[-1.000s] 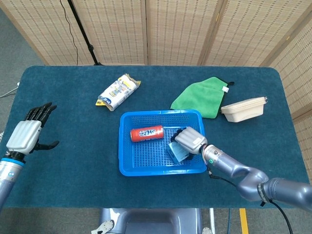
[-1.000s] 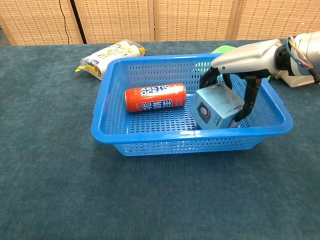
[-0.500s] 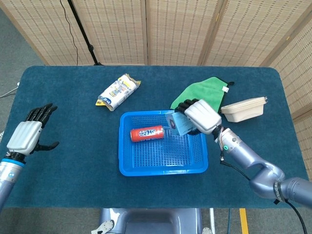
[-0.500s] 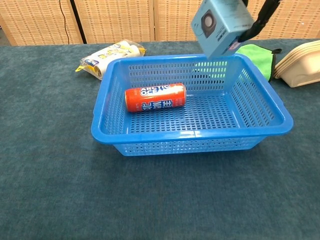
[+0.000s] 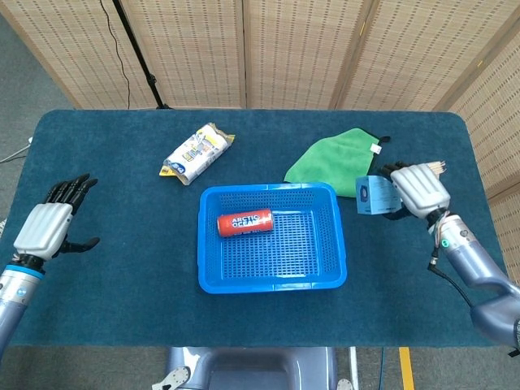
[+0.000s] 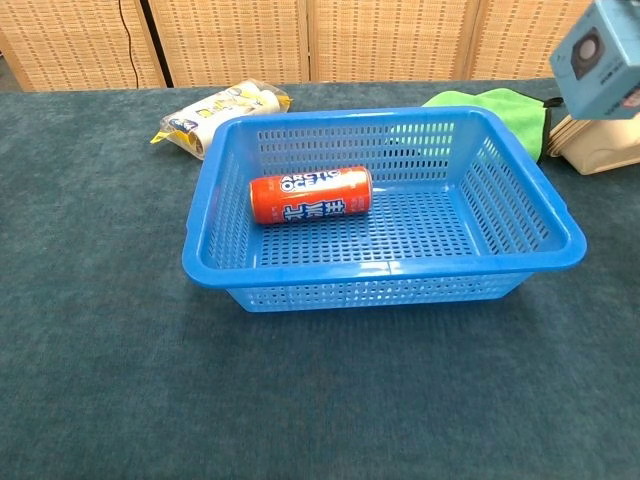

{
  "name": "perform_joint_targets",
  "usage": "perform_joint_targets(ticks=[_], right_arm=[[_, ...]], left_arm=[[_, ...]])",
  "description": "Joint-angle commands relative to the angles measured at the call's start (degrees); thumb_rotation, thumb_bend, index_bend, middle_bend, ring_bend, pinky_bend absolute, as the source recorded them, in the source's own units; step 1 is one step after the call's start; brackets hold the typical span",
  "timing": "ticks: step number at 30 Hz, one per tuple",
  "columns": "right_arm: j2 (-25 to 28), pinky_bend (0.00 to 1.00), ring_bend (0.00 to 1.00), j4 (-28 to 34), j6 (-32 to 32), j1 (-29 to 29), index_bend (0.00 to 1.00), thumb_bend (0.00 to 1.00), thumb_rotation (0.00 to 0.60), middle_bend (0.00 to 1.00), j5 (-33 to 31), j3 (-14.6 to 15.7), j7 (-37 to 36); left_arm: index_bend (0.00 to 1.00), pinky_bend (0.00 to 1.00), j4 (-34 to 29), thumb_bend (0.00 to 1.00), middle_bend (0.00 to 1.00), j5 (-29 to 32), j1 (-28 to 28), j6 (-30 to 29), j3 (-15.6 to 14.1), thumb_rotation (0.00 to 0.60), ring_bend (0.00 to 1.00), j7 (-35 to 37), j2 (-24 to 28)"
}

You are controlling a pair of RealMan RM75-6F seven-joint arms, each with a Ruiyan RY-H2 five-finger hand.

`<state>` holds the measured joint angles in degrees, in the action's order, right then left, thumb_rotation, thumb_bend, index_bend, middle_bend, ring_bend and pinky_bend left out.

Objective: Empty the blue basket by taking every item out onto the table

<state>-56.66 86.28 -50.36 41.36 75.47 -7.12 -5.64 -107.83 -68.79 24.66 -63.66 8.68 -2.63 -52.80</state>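
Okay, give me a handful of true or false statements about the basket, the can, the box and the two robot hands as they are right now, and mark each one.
1. The red can lies on its side inside the blue basket. True.
2. The right robot hand holds nothing. False: it grips the light blue box.
3. The light blue box is inside the basket. False: it is held up outside the basket, on the right side of it near the green cloth.
4. The left robot hand is open, holds nothing and is far from the basket. True.
5. The snack bag sits in the basket beside the can. False: it lies on the table behind the basket.
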Motion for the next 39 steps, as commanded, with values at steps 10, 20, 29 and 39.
perform_joint_targets(ticks=[10, 20, 29, 39], right_arm=[[-6.0, 0.31, 0.09, -6.8, 2.3, -1.7, 0.22, 0.18, 0.6, 0.1, 4.7, 4.0, -2.2], [-6.1, 0.05, 0.0, -5.5, 0.5, -1.4, 0.0, 0.0, 0.6, 0.0, 4.5, 2.2, 0.2], [-2.0, 0.16, 0.0, 6.3, -7.5, -0.9, 0.0, 0.0, 0.6, 0.0, 9.4, -1.9, 0.6], [-13.6, 0.22, 0.01, 1.1, -1.5, 5.8, 0.11, 0.0, 0.6, 0.07, 11.2, -2.5, -1.7]], left_arm=[[0.0, 0.0, -0.4, 0.18, 0.0, -0.3, -0.1, -0.1, -0.2, 0.6, 0.0, -0.1, 0.1], [0.0, 0.0, -0.2, 0.18, 0.0, -0.7, -0.3, 0.0, -0.2, 0.6, 0.0, 1.1, 0.5], [0.0, 0.0, -0.2, 0.18, 0.0, -1.0, -0.4, -0.1, -0.3, 0.6, 0.0, 1.3, 0.6], [0.0, 0.0, -0.6, 0.18, 0.0, -0.9, -0.9, -1.3, -0.3, 0.6, 0.0, 0.3, 0.2]])
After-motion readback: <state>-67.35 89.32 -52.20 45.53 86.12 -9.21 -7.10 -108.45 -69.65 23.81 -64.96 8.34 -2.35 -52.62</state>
